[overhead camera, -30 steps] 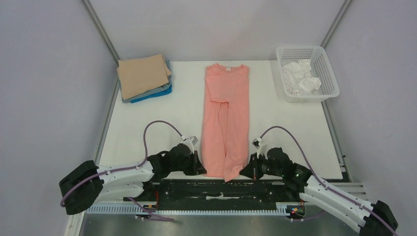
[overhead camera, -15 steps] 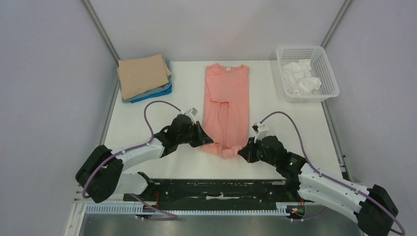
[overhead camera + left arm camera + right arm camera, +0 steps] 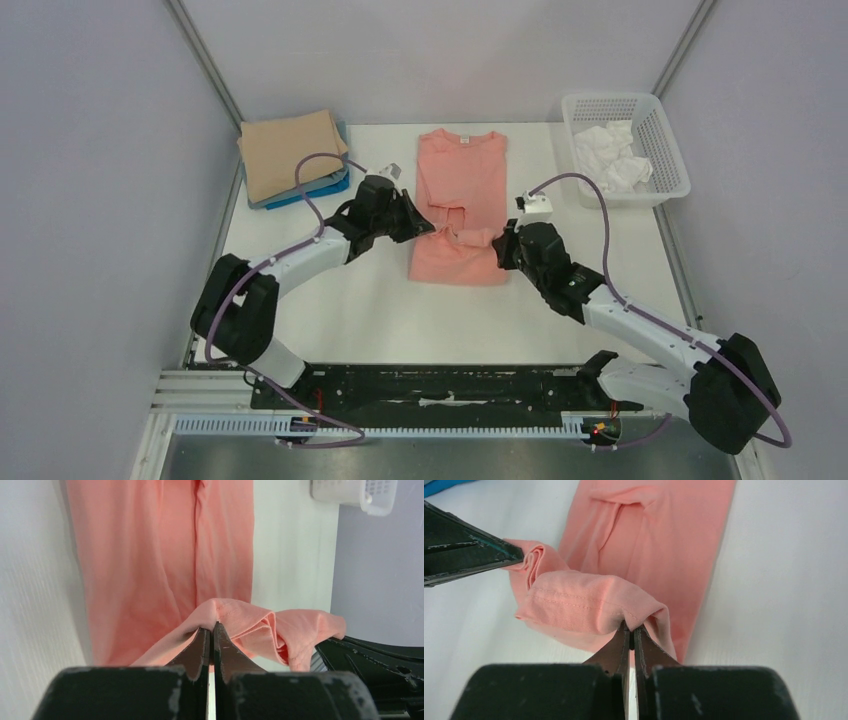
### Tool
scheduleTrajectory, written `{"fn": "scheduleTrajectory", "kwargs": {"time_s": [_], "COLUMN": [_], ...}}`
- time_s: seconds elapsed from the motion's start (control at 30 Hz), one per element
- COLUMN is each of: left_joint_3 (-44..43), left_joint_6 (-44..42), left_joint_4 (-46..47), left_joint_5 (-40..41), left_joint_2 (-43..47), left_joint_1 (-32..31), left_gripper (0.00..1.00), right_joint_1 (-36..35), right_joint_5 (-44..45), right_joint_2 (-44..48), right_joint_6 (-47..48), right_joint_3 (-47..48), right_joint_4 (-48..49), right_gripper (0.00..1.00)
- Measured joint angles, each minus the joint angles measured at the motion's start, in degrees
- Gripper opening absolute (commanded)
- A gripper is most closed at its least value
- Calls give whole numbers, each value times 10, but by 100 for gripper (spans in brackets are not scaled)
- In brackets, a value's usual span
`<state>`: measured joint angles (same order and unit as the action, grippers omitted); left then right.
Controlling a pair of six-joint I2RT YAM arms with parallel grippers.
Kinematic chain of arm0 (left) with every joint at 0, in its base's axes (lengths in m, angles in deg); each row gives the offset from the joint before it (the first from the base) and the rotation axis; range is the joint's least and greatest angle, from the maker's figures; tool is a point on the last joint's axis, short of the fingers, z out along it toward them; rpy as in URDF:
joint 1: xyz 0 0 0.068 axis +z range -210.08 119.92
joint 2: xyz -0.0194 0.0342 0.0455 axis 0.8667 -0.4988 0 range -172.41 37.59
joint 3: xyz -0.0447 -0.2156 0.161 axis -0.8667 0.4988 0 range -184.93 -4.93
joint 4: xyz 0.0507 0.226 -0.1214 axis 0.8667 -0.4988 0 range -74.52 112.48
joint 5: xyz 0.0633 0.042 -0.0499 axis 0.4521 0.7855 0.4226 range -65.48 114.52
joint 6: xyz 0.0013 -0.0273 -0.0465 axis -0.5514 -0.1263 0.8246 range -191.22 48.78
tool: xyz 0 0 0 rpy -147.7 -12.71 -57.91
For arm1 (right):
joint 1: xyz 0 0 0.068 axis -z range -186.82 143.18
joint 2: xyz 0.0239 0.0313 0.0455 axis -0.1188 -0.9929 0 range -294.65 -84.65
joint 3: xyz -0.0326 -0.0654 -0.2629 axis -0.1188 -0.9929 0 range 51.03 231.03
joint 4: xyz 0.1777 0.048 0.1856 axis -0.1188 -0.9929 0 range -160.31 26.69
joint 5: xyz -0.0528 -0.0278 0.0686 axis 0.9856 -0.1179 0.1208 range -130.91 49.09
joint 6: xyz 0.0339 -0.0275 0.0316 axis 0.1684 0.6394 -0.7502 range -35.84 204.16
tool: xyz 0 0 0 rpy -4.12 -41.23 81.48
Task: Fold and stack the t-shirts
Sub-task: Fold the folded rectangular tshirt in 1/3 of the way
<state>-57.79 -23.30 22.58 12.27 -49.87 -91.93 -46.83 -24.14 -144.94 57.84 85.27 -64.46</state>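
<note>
A salmon-pink t-shirt (image 3: pixel 460 175) lies lengthwise in the middle of the table, its sides folded in. Its bottom hem is lifted and carried back over the body, so the near part lies doubled (image 3: pixel 455 262). My left gripper (image 3: pixel 425 222) (image 3: pixel 210 626) is shut on the hem's left corner. My right gripper (image 3: pixel 497 240) (image 3: pixel 630 626) is shut on the hem's right corner. The hem (image 3: pixel 574 602) sags between the two grippers. At the back left, a stack of folded t-shirts (image 3: pixel 291 155) has a tan one on top, with grey and bright blue ones beneath.
A white mesh basket (image 3: pixel 668 155) stands at the back right, holding crumpled white cloth (image 3: pixel 610 158). Grey walls enclose the white table (image 3: pixel 350 310) on the left, right and back. A black rail runs along the near edge.
Both grippers have carried the shirt's bottom hem from the near edge of the table up toward its middle, folding the lower half over itself. Both arms have stretched forward.
</note>
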Motion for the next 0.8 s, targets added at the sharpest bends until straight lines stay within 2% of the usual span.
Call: {"fn": "scheduleTrajectory", "kwargs": {"time_s": [0.33, 0.67, 0.77, 0.8], "left_joint_3": [-127, -200, -214, -221], "left_joint_6": [-52, -73, -76, -78], "left_joint_4": [-37, -49, -53, -56], "left_joint_5": [18, 16, 15, 14], "left_joint_2": [-119, -220, -238, -245], "left_joint_1": [33, 61, 68, 71], "left_gripper": [2, 2, 4, 9], "right_joint_1": [89, 131, 143, 146], "right_joint_5": [-43, -88, -99, -102], "right_joint_2": [-125, -234, -265, -274], "right_joint_6": [60, 86, 89, 89], "right_joint_3": [50, 91, 103, 106], "right_joint_4": [70, 123, 138, 141], "right_gripper": [0, 0, 0, 1]}}
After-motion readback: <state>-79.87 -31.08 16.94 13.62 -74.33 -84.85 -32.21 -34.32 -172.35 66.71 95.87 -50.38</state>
